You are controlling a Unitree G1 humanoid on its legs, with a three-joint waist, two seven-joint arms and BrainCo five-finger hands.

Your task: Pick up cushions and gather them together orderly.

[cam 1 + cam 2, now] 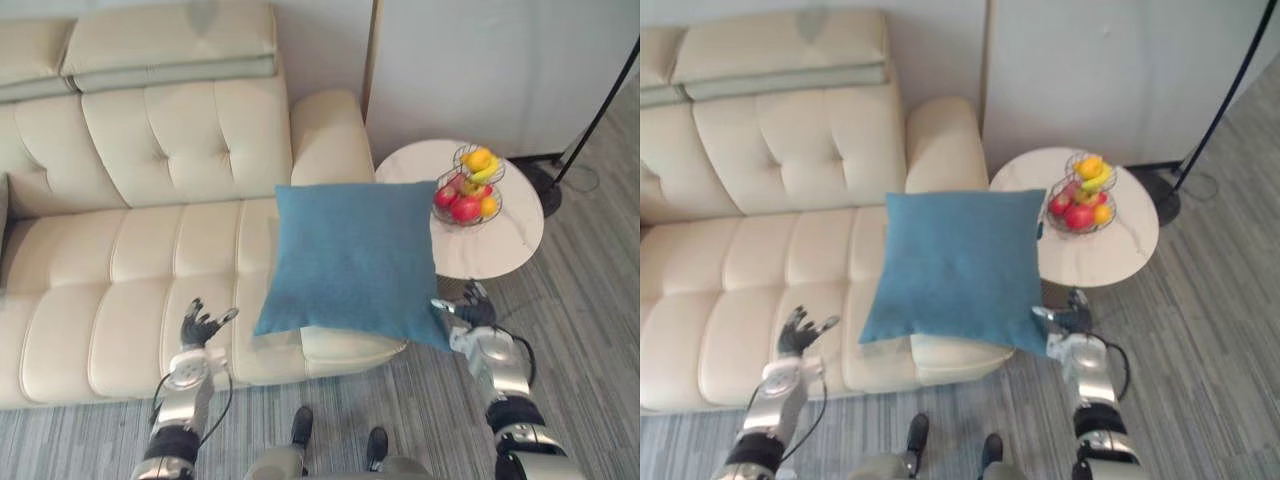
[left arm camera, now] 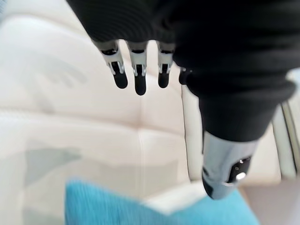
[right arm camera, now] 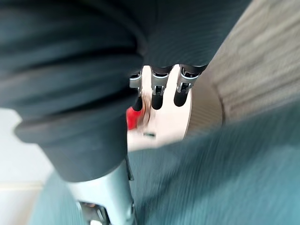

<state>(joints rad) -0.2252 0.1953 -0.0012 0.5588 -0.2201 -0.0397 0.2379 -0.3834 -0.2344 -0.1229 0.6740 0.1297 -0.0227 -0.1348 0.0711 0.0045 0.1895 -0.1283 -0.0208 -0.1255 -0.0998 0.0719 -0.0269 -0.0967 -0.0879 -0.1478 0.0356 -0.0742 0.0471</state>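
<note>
Beside a round table (image 1: 500, 248), a blue cushion (image 1: 355, 260) lies on a sofa (image 1: 150, 265).

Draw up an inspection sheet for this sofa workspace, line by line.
Surface: cream sofa, seat mostly bare.
Job's things: one blue cushion over the sofa's right arm, overhanging its outer side.
Clutter: wire fruit basket on the round side table.
Hands: left hand open over the seat's front, holding nothing; right hand at the cushion's near right corner, fingers straight.
Cables: thin cord on the floor by the floor lamp.
Surroundings: grey floor, pale wall.
</note>
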